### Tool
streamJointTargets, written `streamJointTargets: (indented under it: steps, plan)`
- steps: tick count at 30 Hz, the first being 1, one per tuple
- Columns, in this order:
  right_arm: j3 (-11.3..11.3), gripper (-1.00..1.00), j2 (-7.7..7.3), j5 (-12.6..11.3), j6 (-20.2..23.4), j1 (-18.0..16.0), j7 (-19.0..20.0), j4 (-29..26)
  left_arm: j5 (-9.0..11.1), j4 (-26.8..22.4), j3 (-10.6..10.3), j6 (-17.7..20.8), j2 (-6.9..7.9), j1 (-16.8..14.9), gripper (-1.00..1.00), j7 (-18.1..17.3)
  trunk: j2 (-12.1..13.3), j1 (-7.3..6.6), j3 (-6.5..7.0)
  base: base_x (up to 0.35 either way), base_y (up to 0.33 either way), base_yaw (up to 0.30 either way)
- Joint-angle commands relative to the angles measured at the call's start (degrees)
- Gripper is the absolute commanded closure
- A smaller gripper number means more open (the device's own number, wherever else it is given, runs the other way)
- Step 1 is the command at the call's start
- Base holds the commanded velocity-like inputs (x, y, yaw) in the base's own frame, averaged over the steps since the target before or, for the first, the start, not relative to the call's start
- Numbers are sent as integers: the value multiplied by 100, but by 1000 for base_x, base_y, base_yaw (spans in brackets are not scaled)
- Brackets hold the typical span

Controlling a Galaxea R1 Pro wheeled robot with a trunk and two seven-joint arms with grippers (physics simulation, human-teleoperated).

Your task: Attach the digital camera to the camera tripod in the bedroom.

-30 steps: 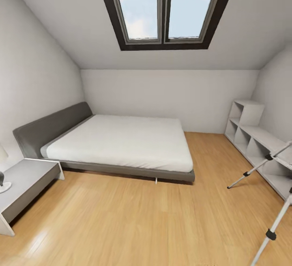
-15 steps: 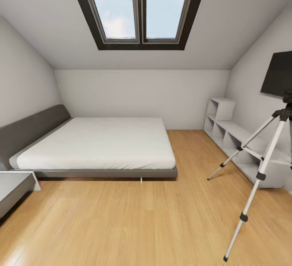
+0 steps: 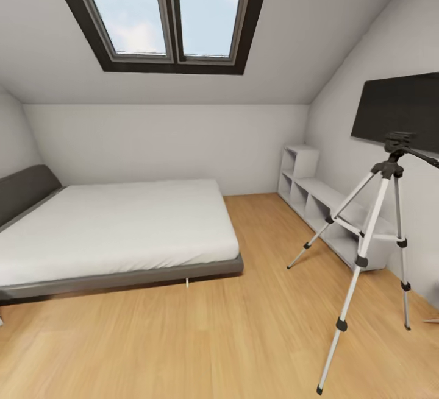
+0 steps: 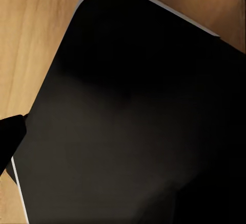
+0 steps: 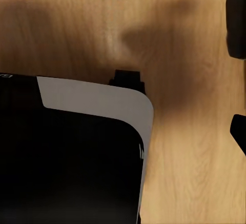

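Bedroom floor (image 3: 183,338) carries the camera tripod (image 3: 372,240) at right; either claw's state cannot be told.

In the left wrist view, a broad black body panel (image 4: 138,116) with a pale rounded edge covers most of what the camera sees, and a dark tip (image 4: 11,137) pokes in at one border; whether that tip is a finger of the left gripper cannot be told. In the right wrist view, a black panel with a light grey rounded corner (image 5: 102,106) shows, and two dark fingertips (image 5: 237,19) sit at the border, set apart, so the jaws look spread.
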Motion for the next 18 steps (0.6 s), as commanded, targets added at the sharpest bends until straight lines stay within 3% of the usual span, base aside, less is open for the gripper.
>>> streamJointTargets:
  steps: [1, 7, 18]
  plan:
    - [-7, -100, -1, 53, 7, -10, 15, 8, -4, -2, 45, -14, -1, 0, -100, -5, -3, 3, -5, 320, 0, -300]
    - [-7, -100, -1, 53, 7, -8, 14, 8, -4, -2, 45, -16, 0, 0, -100, -3, -3, 3, -5, 297, 0, -300]
    - [-7, -100, -1, 53, 7, -8, 15, 8, -2, -2, 36, -25, 7, 0, -100, 1, -3, 3, -5, 44, 0, -300]
